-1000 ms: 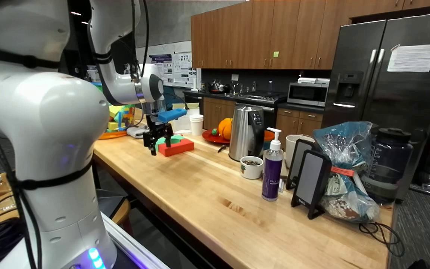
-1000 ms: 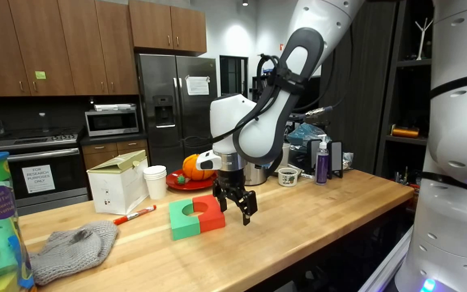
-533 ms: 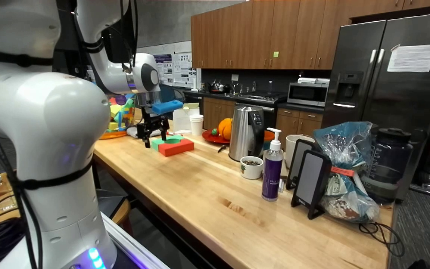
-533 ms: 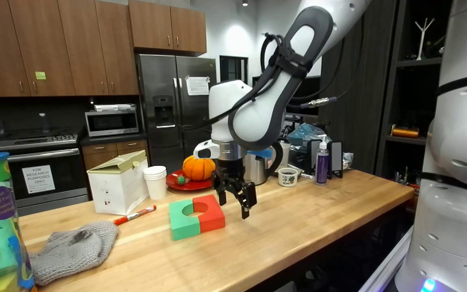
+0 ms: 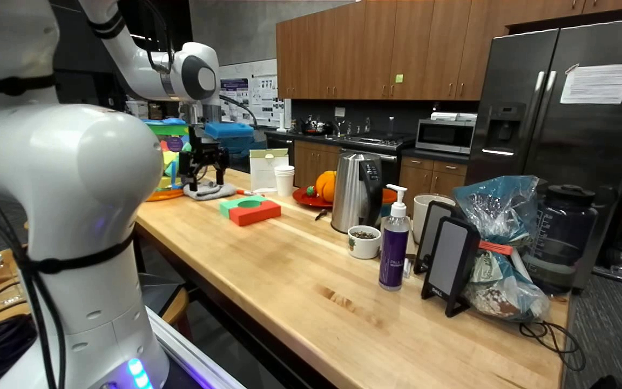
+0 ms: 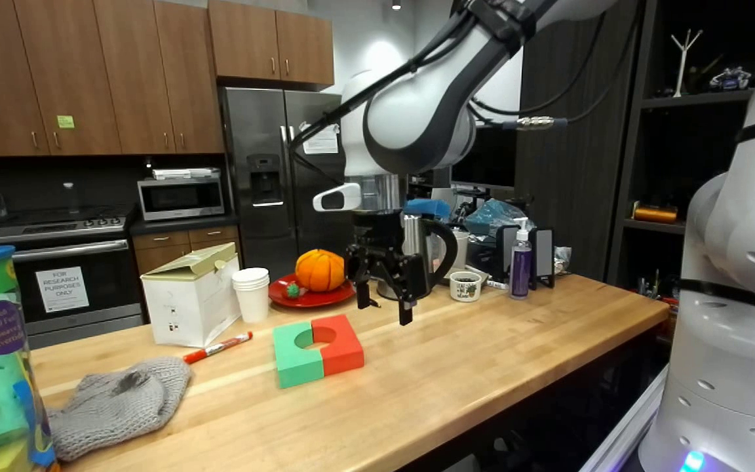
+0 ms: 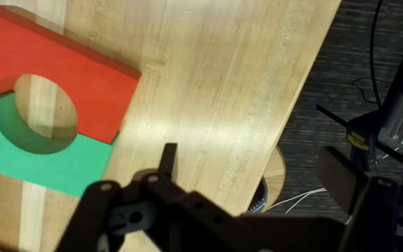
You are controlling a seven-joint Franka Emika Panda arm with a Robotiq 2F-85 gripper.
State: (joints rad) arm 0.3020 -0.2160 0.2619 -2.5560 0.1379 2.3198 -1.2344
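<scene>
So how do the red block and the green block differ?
In an exterior view, the red block partly hides the green block. The red block lies nearer the kettle, the green block nearer the grey cloth. Both lie flat, touching, each with a rounded notch.

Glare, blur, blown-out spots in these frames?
Wrist view: glare on wooden tabletop; gripper dark and soft, red block and green block sharper. Both exterior views: blue base light blown out. In an exterior view: bright glow on the wall.
</scene>
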